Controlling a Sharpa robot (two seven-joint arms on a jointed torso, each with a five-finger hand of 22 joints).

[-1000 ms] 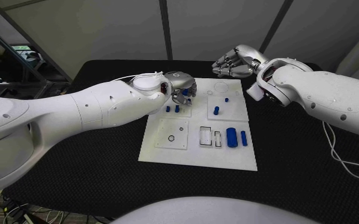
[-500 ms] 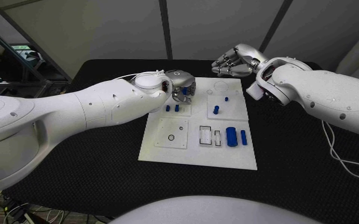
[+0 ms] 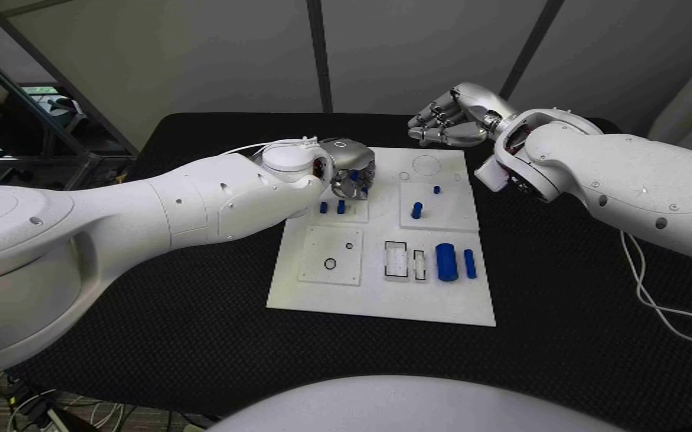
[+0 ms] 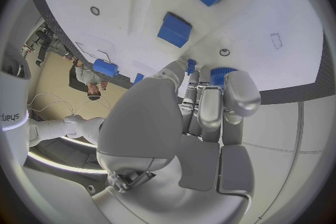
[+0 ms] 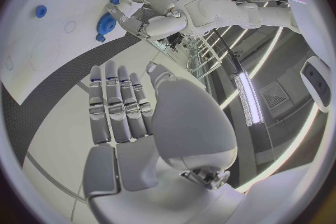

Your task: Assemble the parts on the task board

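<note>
The left hand hovers over the task board at its 11 o'clock corner, fingers grasping a blue gear, apparently to seat it there. The right hand waits off-board at 12 o'clock, released.

Blue parts on a white task board (black table), silver robot hand.

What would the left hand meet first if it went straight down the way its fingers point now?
Probably the task board itself. The left hand hangs over the board's far left part, holding a blue toothed part at its fingertips; that part would likely touch the white surface first, though height is unclear.
</note>
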